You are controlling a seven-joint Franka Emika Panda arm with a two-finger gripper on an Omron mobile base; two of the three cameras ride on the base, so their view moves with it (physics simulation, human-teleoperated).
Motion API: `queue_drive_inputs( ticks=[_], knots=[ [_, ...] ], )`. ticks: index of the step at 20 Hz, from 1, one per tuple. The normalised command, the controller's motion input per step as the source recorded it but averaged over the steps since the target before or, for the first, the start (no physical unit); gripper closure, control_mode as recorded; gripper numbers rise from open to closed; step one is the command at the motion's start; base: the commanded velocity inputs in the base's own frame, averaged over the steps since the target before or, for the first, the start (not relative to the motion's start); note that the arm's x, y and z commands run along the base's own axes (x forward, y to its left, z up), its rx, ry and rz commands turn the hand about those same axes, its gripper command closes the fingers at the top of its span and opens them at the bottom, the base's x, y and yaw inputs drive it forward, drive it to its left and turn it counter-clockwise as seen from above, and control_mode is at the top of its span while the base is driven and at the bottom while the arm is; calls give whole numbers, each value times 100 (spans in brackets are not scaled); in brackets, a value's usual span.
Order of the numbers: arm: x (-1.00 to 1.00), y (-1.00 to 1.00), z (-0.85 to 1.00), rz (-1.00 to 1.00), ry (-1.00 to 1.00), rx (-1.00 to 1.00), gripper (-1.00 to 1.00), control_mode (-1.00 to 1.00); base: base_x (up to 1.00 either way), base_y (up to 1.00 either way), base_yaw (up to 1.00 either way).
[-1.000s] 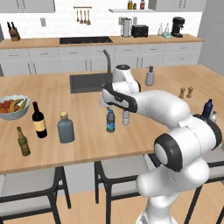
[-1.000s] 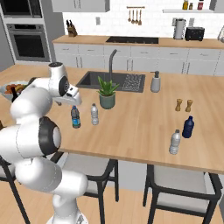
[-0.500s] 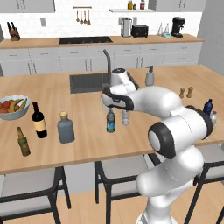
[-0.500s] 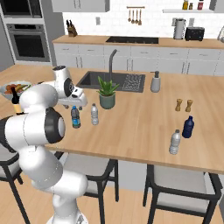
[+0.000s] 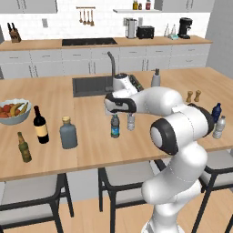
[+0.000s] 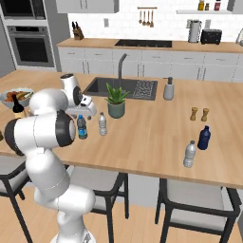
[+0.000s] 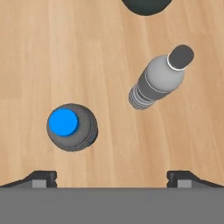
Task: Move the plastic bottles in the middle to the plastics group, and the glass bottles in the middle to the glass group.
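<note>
Two plastic bottles stand in the middle of the island: a clear one with a blue label (image 5: 115,126) (image 6: 82,127), its blue cap (image 7: 64,122) seen from above, and a pale grey one (image 5: 131,122) (image 6: 102,124) (image 7: 158,82). My gripper (image 5: 114,110) (image 6: 81,113) (image 7: 112,179) hangs open just above them, empty, with the blue-label bottle left of centre ahead of the fingertips (image 7: 41,177). The squat grey-blue glass bottle (image 5: 68,133) stands further left. The glass group is a wine bottle (image 5: 40,125) (image 6: 18,105) and a beer bottle (image 5: 23,147). The plastics group is a dark blue bottle (image 5: 216,112) (image 6: 204,138) and a silvery one (image 5: 220,127) (image 6: 190,154).
A potted plant (image 6: 116,100) stands right behind the two bottles; its dark pot (image 7: 145,5) shows in the hand view. A fruit bowl (image 5: 13,110) sits far left. Two shakers (image 5: 189,96) (image 6: 193,114), a soap dispenser (image 5: 156,78) (image 6: 168,89) and the sink (image 5: 91,86) lie beyond.
The hand has come down a little and nearer to the two water bottles. Its jaws have stayed open, and the bottles have not moved.
</note>
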Motion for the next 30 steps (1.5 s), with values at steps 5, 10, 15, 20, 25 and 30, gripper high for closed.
queue_drive_inputs(
  ticks=[5,10,15,20,25,30],
  knots=[
    [9,11,-10,0,0,0,-100,-100,0,0,0],
    [10,14,-5,0,0,0,-100,-100,0,0,0],
    [29,7,-16,0,0,0,-100,-100,0,0,0],
    [29,2,-18,0,0,0,-100,-100,0,0,0],
    [25,5,-14,0,0,1,-100,-100,0,0,0],
    [1,2,-13,0,0,2,-100,-100,0,0,0]
  ],
)
